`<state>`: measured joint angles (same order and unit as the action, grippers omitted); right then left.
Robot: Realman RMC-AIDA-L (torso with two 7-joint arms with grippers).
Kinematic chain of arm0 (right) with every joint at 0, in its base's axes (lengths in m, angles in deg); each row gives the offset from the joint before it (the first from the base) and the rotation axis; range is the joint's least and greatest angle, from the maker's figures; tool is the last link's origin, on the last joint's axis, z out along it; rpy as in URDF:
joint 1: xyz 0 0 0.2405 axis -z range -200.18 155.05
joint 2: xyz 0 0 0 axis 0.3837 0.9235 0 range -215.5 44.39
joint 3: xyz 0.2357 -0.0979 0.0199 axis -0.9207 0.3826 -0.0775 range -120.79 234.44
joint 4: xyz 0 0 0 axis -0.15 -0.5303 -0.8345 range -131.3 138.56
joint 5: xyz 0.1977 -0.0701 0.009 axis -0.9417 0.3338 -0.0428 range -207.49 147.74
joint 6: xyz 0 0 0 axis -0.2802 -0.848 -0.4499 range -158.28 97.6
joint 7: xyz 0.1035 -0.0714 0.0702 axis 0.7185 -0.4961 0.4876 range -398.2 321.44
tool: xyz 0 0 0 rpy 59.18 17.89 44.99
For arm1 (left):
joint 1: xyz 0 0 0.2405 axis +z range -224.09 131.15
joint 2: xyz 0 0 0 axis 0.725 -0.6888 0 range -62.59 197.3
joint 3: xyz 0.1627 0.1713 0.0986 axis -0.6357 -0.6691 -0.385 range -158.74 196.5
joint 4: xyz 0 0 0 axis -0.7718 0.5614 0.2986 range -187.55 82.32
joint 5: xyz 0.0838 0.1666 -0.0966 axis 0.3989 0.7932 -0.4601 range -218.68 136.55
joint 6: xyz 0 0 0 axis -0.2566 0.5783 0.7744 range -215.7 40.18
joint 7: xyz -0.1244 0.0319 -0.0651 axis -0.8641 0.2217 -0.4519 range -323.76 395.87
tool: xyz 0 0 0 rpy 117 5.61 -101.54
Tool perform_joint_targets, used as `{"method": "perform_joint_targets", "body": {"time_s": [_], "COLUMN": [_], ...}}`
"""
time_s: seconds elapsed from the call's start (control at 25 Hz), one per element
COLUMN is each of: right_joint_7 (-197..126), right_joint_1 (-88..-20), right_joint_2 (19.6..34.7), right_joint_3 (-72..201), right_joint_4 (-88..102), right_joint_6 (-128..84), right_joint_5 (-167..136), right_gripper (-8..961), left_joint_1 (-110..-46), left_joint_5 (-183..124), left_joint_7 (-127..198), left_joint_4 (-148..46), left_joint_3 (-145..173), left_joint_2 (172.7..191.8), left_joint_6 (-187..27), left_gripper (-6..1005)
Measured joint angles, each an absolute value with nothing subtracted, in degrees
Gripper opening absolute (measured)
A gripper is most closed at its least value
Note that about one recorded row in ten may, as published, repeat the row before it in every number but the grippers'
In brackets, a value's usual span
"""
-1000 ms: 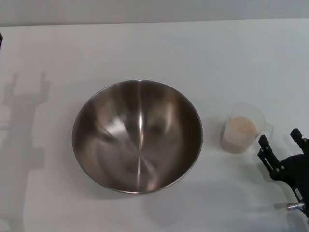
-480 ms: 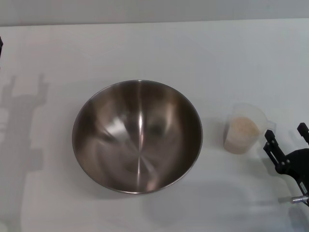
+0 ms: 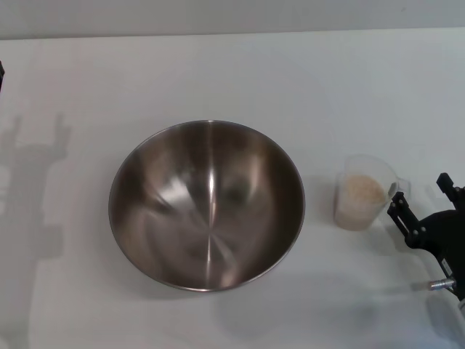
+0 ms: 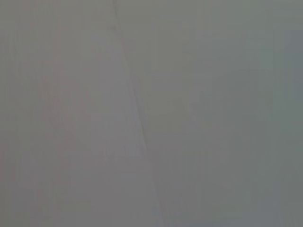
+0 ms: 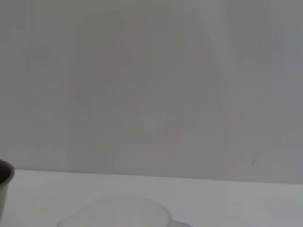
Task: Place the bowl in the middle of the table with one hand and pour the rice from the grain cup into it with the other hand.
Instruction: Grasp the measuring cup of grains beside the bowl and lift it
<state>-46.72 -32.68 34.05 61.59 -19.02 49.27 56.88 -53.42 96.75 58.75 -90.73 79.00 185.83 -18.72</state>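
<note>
The stainless-steel bowl (image 3: 207, 203) sits on the white table (image 3: 327, 87), about at its middle, and is empty. To its right stands the clear grain cup (image 3: 365, 190) with pale rice (image 3: 362, 190) in it, its small handle pointing right. My right gripper (image 3: 421, 195) is open at the right edge, just beside that handle, with one fingertip (image 3: 397, 208) close to the handle and nothing held. The right wrist view shows the cup's rim (image 5: 118, 213) low in the picture and a sliver of the bowl (image 5: 4, 178). My left gripper is out of view.
A dark sliver of the left arm (image 3: 1, 73) shows at the table's left edge, and its shadow falls on the table's left side. The left wrist view shows only a plain grey surface.
My right gripper drew back to the right, then moved toward the cup's handle. The bowl has stayed put. The left arm's shadow drifted slightly left.
</note>
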Motion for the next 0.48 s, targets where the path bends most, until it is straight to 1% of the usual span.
{"method": "perform_joint_targets", "body": {"time_s": [0.48], "right_joint_7": [-46.7], "right_joint_1": [-32.9], "right_joint_2": [34.15], "right_joint_3": [61.9], "right_joint_4": [-19.3], "right_joint_6": [49.8], "right_joint_5": [57.5], "right_gripper": [673], "left_joint_1": [-53.6], "left_joint_5": [96.7], "left_joint_7": [58.7], "left_joint_4": [-90.1], "left_joint_3": [79.0], "left_joint_2": [185.83], "left_joint_6": [-18.9], "left_gripper": [725]}}
